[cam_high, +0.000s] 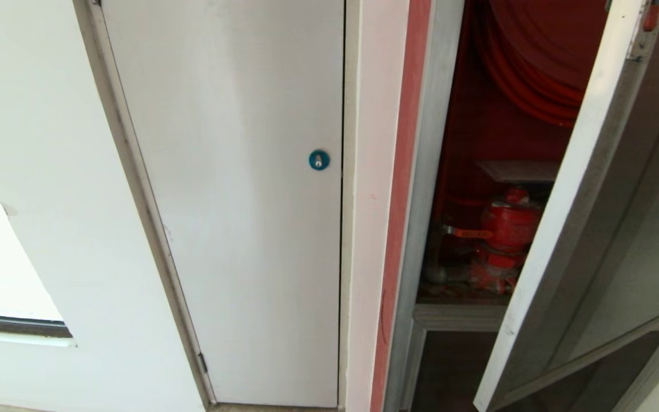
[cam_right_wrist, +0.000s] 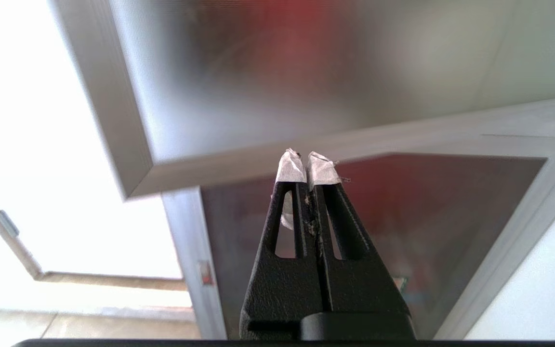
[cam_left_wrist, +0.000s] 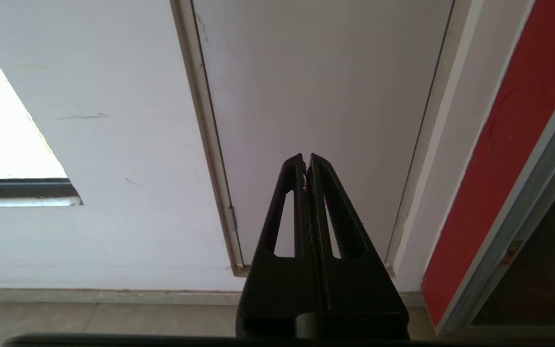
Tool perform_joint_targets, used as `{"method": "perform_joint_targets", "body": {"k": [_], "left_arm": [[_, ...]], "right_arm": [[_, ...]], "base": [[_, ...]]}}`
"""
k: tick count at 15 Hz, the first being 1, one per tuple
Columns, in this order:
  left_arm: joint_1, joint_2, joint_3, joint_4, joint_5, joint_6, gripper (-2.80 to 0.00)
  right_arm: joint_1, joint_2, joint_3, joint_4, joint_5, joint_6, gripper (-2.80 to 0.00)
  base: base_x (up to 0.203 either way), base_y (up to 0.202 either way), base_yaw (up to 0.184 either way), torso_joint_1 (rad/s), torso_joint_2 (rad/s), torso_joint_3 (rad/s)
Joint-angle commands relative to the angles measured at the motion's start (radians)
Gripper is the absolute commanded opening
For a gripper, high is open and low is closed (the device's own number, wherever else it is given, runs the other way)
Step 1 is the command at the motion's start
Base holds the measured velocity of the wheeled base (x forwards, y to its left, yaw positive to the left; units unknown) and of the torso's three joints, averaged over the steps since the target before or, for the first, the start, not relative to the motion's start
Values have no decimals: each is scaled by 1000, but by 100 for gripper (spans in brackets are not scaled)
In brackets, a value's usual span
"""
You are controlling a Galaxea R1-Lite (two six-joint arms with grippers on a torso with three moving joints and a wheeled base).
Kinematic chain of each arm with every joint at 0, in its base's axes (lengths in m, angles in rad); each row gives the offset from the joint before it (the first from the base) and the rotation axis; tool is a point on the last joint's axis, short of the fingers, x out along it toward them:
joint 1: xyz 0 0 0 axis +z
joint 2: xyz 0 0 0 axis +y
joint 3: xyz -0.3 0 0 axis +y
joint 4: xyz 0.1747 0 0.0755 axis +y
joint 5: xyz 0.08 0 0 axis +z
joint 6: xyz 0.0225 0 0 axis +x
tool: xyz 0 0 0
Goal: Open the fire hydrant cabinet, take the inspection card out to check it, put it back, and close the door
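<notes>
Two pincers are in play, and neither has hold of anything. The door [cam_high: 587,229] already stands swung out at about three o'clock in the head view, its pale edge slanting across the cabinet [cam_high: 478,171] mouth, so the opening step looks done. Whether the card check lies ahead or behind cannot be settled from here; my judgement is that the card step is the one in hand.

Inside the cabinet the red hose reel [cam_high: 535,63] sits at twelve o'clock and the red valve [cam_high: 507,229] below it, near the centre of the opening. A pale flat shape just above the valve may be the card [cam_high: 518,170], though the gloom inside leaves that uncertain.

The next move then calls for the right arm to reach past the door's edge into the narrow gap, part its jaws, and pinch the card by a free edge without knocking the valve. The gap is tight, so the door may need swinging wider first.

The left pincer [cam_left_wrist: 306,161] has its jaws pressed together, pointing at the plain white door [cam_left_wrist: 316,96] with the blue lock [cam_high: 318,159], well clear of the cabinet and seemingly idle. The right pincer [cam_right_wrist: 307,161], its taped tips closed on nothing, points at the door's lower frame rail, close to it but apparently apart. Neither arm shows in the head view.
</notes>
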Motion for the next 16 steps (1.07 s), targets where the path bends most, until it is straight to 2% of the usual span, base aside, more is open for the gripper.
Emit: {"method": "perform_joint_targets", "body": {"k": [1,16], "left_arm": [[-1,2,0,0,-2,0,-280],[-1,2,0,0,0,0,-280]], "right_arm": [[-1,1,0,0,0,0,-280],[-1,1,0,0,0,0,-280]], "base": [[-192,0,2,5,7,2],[-195,0,1,2,3,3]]}}
